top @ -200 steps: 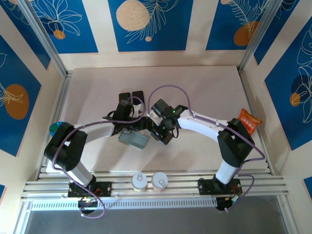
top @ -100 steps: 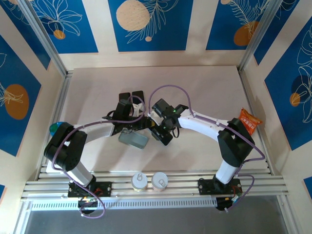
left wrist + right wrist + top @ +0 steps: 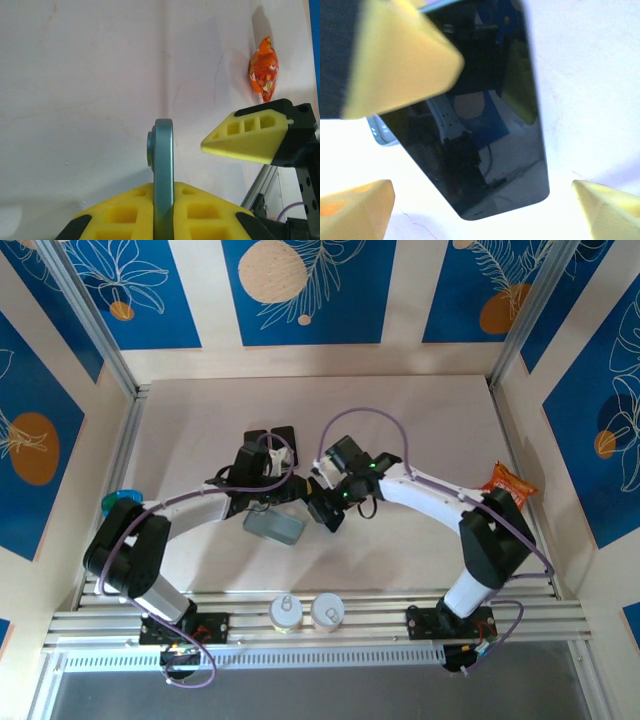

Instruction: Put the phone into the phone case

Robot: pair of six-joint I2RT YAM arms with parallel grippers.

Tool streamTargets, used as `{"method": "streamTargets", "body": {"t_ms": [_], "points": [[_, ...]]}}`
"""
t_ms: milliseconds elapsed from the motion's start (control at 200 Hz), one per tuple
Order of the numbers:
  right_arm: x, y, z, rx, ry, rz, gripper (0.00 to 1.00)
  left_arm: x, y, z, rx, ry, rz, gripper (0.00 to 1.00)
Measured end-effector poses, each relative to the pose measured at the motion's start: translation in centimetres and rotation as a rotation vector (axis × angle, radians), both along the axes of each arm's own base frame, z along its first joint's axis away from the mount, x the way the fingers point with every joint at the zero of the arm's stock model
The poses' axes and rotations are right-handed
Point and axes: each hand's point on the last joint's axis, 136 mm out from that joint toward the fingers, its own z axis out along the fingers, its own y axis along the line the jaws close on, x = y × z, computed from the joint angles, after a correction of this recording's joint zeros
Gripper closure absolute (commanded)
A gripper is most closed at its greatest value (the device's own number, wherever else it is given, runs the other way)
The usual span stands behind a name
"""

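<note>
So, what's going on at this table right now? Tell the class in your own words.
Two robot arms meet over the middle of the table. The left tool is shut on the phone, clamping it across its thin body. The right tool stands wide open, with a finger on either side of the phone's dark screen but not gripping it. The grey phone case lies on the table just nearer the arms' bases. The phone is not in it yet.
</note>
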Motion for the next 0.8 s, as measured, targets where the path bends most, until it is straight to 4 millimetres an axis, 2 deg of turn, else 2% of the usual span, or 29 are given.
{"method": "streamTargets", "body": {"t_ms": [115,205,400,565,800], "points": [[0.5,-1.6,1.0,0.153,0.041,-0.115,0.11,0.6,0.6,2.0,-0.007,-0.051,0.05,1.0],[0.6,-2.8,1.4,0.277,0.08,-0.203,0.16,0.8,1.1,3.9,-0.029,-0.093,0.094,1.0],[0.4,-3.8,1.9,0.539,0.174,-0.325,0.26,1.1,2.5,7.0,-0.089,-0.157,0.206,1.0],[0.7,-4.4,2.0,0.706,0.242,-0.398,0.28,1.2,3.1,7.9,-0.128,-0.159,0.269,1.0],[2.0,-2.8,4.9,0.861,0.242,-0.351,0.28,1.2,3.4,7.5,-0.181,-0.123,0.318,1.0]]}}
